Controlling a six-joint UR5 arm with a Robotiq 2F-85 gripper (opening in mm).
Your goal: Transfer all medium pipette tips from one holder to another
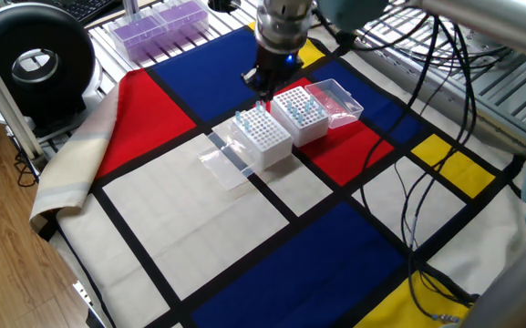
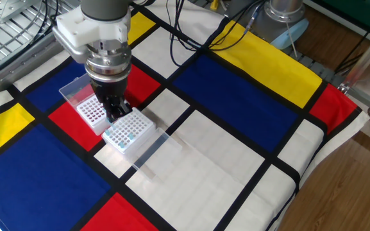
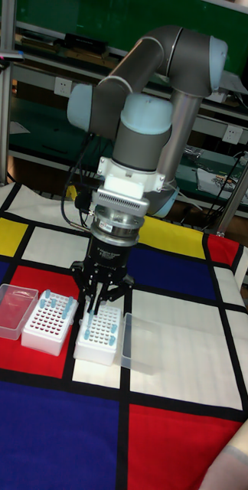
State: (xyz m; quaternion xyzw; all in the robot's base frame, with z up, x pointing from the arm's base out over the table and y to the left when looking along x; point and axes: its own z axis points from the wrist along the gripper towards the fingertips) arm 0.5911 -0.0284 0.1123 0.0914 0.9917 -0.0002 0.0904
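Two white holder racks stand side by side on the cloth. The near rack point(image 1: 264, 138) point(image 2: 129, 133) point(image 3: 99, 334) carries a few medium pipette tips point(image 3: 113, 329) with light-blue tops along its edges. More tips point(image 1: 306, 106) point(image 3: 57, 303) stand in the other rack point(image 1: 301, 117) point(image 2: 90, 113) point(image 3: 46, 327). My gripper point(image 1: 262, 91) point(image 2: 116, 115) point(image 3: 93, 308) hangs just above the near rack's edge, fingers drawn together. A light-blue-topped tip point(image 3: 88, 313) seems to hang between them.
Each rack has a clear lid lying open beside it, one point(image 1: 340, 100) point(image 3: 9, 310) by the far rack and one point(image 1: 223, 159) point(image 3: 143, 344) by the near rack. A box of purple-tinted racks point(image 1: 159, 23) and a black round device point(image 1: 33, 62) sit past the cloth. Cables point(image 1: 427, 182) trail over the right side.
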